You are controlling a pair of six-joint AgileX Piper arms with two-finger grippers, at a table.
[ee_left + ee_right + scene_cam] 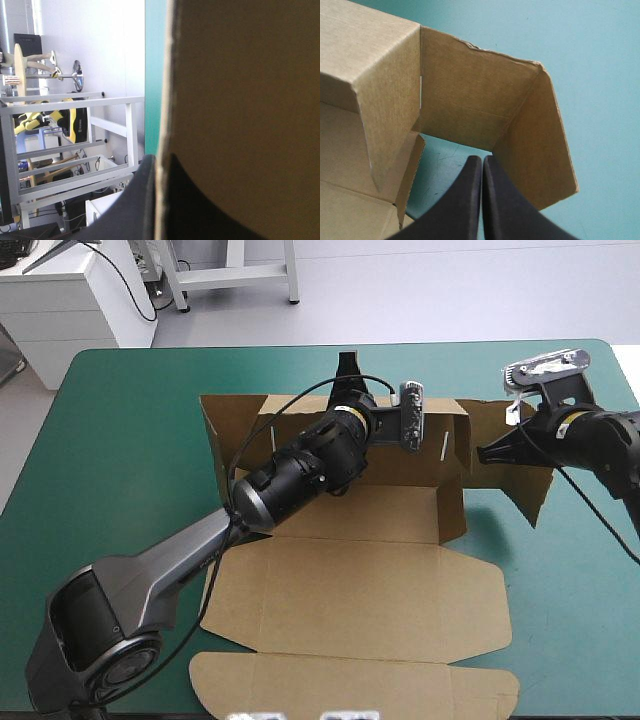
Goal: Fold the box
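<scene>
The brown box (380, 590) lies in the middle of the table, its lid flat toward the near edge and its back and side walls raised. My left gripper (347, 368) reaches over the tray to the back wall. In the left wrist view the box's wall (240, 100) runs edge-on between the fingers of this gripper (159, 172), which is shut on it. My right gripper (487, 452) hovers at the box's right end, shut on nothing. In its own view the right gripper (482, 162) points at the box's upright end flaps (465, 105), one flap (535, 150) just beside the fingers.
Bare teal-green cover (120, 460) lies left of the box and a narrower strip (580, 570) lies to its right, under the right arm. The lid's front flap (350, 690) reaches almost to the table's near edge.
</scene>
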